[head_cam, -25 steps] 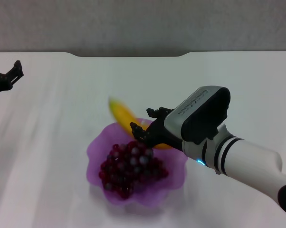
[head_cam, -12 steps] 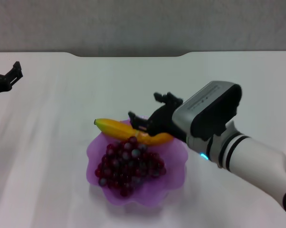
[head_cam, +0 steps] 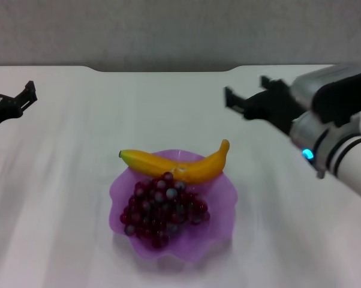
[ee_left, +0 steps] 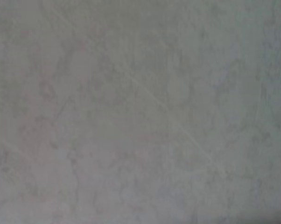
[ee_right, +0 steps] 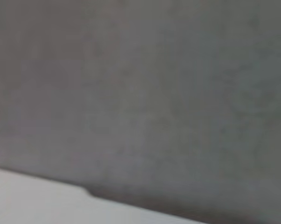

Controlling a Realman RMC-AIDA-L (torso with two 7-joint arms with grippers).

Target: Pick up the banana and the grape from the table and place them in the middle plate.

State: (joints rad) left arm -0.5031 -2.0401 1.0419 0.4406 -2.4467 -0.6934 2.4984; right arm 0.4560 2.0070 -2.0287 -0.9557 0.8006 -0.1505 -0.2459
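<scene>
The banana [head_cam: 180, 165] lies across the far side of the purple middle plate [head_cam: 219, 219], its ends reaching over the scalloped rim. The grape bunch [head_cam: 162, 210] lies inside the plate, just in front of the banana and touching it. My right gripper [head_cam: 247, 96] is open and empty, raised above the white table [head_cam: 78, 198], to the right of and beyond the plate. My left gripper [head_cam: 11, 93] is parked at the far left edge, open and empty. Neither wrist view shows the fruit or the plate.
The table's far edge [head_cam: 168, 69] meets a grey wall. The right wrist view shows that wall and a strip of tabletop [ee_right: 28, 196]. The left wrist view shows only a plain pale surface.
My right gripper let go of the banana, which now rests on the plate's far rim, and pulled up and away to the right. The left gripper barely moved.
</scene>
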